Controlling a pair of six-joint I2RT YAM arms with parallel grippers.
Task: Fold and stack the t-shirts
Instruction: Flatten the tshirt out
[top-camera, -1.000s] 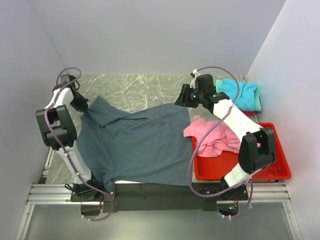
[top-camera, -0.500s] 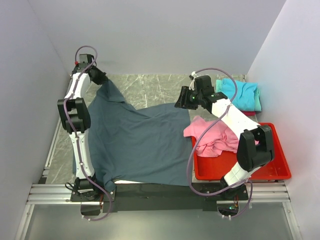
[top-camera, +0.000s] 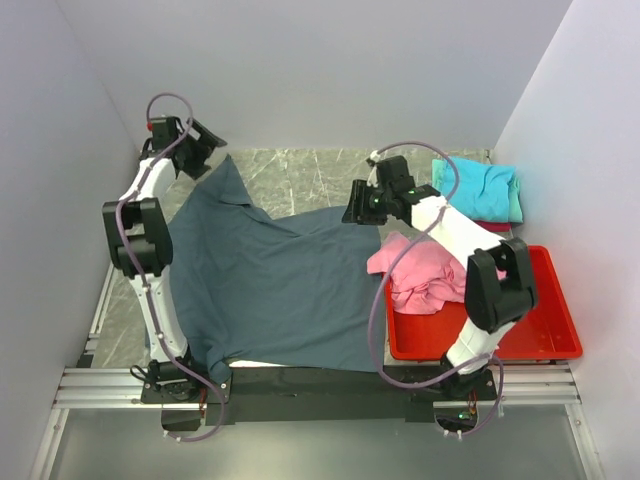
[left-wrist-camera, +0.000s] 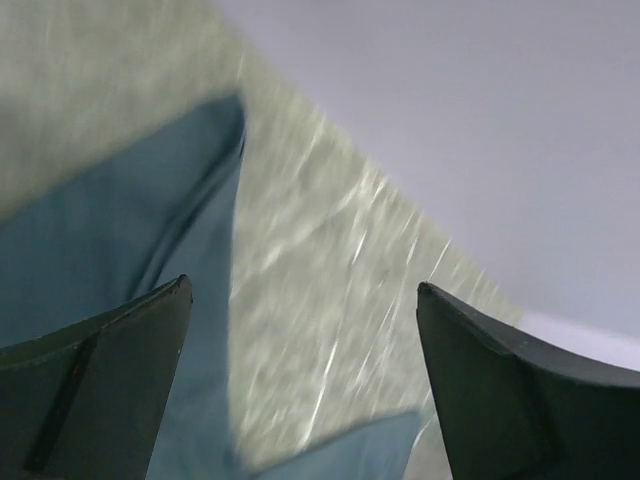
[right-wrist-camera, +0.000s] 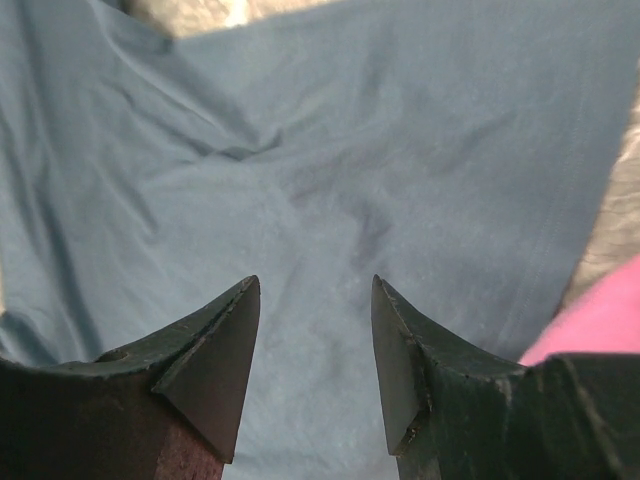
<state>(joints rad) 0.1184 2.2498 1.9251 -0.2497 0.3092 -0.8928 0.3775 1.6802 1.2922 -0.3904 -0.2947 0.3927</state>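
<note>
Slate tee (top-camera: 280, 285) lies spread across the marble table (top-camera: 300, 175), hem at the near edge, one far corner peaked toward the left gripper (left-wrist-camera: 305, 295), whose jaws gape empty. Right gripper (right-wrist-camera: 312, 300) hangs over its far right edge, parted, gripping nothing. Bare marble shows beyond; pink tee (top-camera: 425, 270) overhangs the red bin (top-camera: 545, 335).

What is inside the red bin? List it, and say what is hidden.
A crumpled pink t-shirt lies in the red bin, spilling over one rim; the floor beside it is bare. Whatever lies beneath the shirt or the right arm is covered.
</note>
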